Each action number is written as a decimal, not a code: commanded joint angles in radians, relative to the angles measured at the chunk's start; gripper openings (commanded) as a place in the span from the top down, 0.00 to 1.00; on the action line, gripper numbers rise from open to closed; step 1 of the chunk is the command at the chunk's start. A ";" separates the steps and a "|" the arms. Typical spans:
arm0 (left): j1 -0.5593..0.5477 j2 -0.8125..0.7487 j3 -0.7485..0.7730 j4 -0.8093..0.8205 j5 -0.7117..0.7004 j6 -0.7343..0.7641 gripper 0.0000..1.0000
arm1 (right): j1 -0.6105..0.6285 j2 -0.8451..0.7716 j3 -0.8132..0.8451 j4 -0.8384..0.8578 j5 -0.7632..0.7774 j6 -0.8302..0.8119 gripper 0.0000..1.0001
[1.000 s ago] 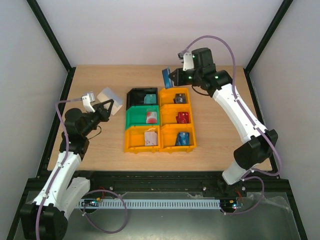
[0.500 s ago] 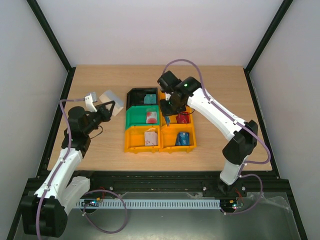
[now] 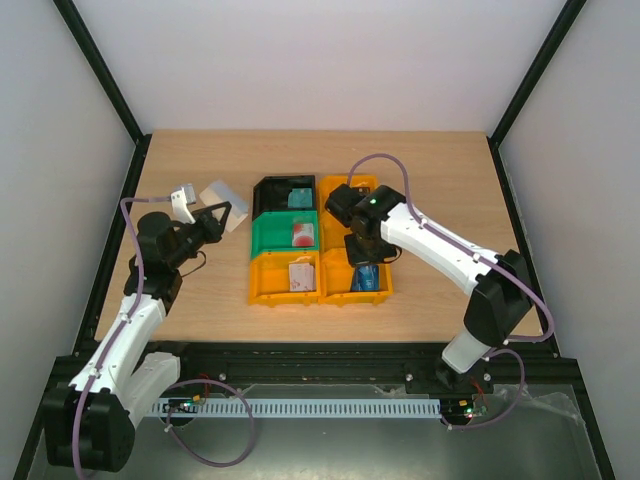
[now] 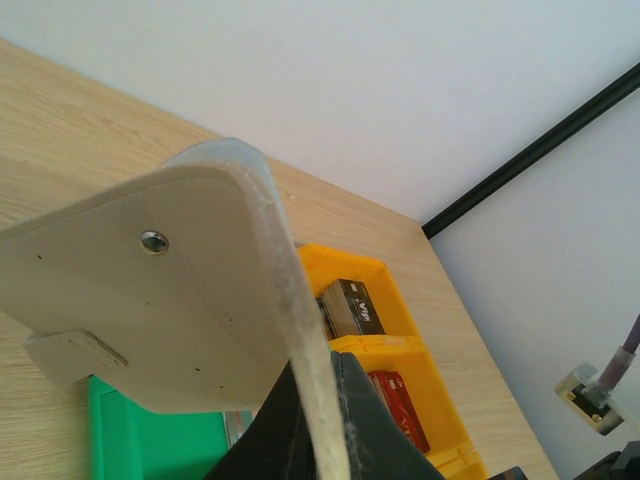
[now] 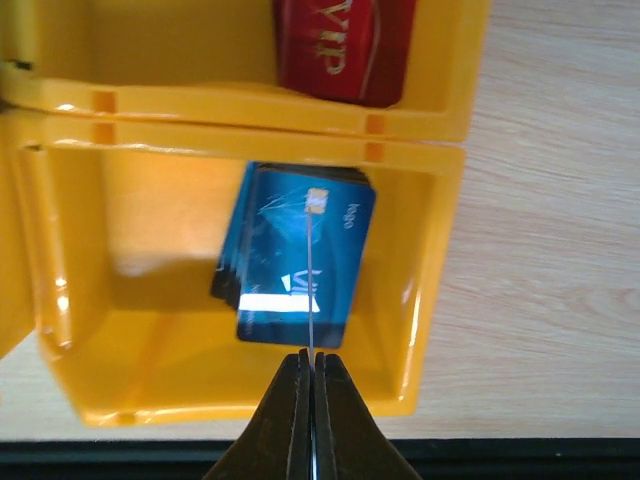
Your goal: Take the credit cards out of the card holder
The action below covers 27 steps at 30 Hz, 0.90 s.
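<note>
Red card (image 5: 345, 45) — "VIP"; blue card (image 5: 270, 250) — perhaps "logo".

The top camera looks down from the near side over the whole table (image 3: 440, 170). Wrist cameras sit close: left faces far-right past the card holder (image 4: 150, 300), right straight down; all show orange bins (image 3: 336, 293).

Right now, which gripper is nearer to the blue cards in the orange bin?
Right. The right gripper hangs directly above the blue cards, pinching a thin card; the left gripper holds the card holder well left of the bins.
</note>
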 commanded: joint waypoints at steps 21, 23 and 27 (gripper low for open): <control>0.004 -0.002 0.014 0.028 0.008 0.020 0.98 | 0.001 0.104 -0.050 0.076 0.223 0.060 0.98; 0.003 -0.002 0.013 0.027 0.005 0.020 0.98 | 0.001 0.112 -0.052 0.075 0.239 0.063 0.98; 0.004 -0.002 0.011 0.030 0.006 0.022 0.98 | 0.001 0.127 -0.056 0.070 0.270 0.069 0.99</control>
